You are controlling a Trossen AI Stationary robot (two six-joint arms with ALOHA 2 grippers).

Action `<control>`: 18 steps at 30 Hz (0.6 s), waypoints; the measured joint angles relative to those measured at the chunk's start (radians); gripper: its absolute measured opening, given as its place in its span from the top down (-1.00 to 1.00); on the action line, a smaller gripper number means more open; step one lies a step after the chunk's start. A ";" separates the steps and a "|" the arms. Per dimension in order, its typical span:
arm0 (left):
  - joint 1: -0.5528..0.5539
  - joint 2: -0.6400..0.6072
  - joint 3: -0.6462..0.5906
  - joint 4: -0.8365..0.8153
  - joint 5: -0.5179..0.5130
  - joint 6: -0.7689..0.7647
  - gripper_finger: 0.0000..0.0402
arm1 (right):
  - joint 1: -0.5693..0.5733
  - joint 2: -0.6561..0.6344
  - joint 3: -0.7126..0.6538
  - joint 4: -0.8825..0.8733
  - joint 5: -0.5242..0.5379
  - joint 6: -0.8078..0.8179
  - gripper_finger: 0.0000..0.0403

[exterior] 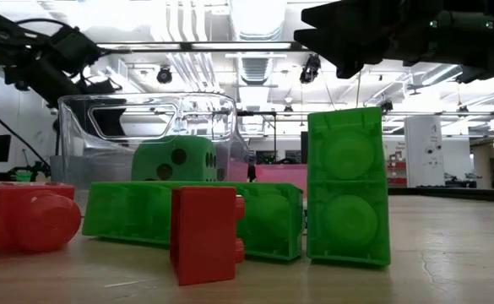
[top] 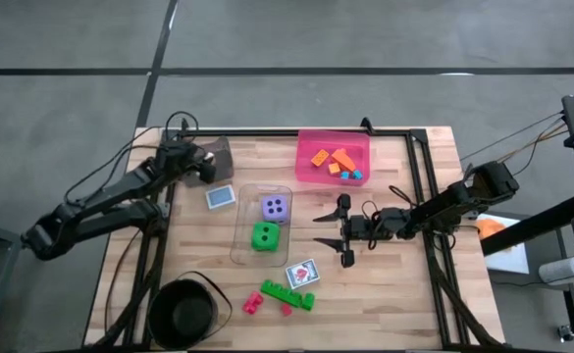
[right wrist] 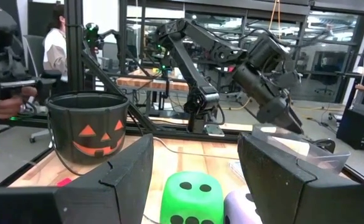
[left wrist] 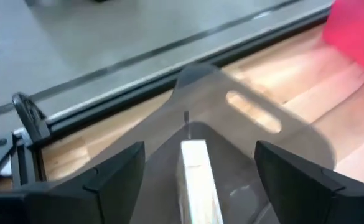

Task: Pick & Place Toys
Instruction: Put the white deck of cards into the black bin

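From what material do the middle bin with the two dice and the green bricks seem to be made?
Middle bin: likely clear hard plastic; the wood table and both dice show through its walls, which glint in the low view. Green bricks: apparently glossy moulded plastic, slightly translucent, with round studs visible in the surface.

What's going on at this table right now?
Two robot arms are sorting toys into bins. The left gripper hovers open over a grey bin at the table's far left, with a card standing in it. The right gripper waits open beside the clear bin holding the purple die and green die. Another card lies left of that bin.
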 joint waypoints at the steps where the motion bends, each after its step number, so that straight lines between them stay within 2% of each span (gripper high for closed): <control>1: -0.001 -0.015 0.000 0.002 0.009 0.001 -0.54 | 0.000 0.000 0.000 0.000 0.000 0.000 -0.16; 4: -0.001 -0.066 0.000 0.008 0.081 0.007 -0.55 | 0.000 0.000 0.000 -0.001 0.000 0.000 -0.16; 6: -0.001 -0.100 0.000 0.022 0.167 0.014 -0.55 | 0.000 0.000 0.000 -0.004 0.000 0.000 -0.16; 11: -0.016 -0.165 -0.043 0.143 0.506 0.023 -0.56 | 0.000 0.000 0.000 -0.007 0.000 0.000 -0.16; 13: -0.035 -0.177 -0.072 0.210 0.596 0.008 -0.56 | 0.000 0.000 0.000 -0.010 0.000 0.001 -0.16; 18: -0.120 -0.174 -0.125 0.280 0.625 -0.001 -0.56 | -0.001 0.000 0.000 -0.053 0.003 0.043 -0.16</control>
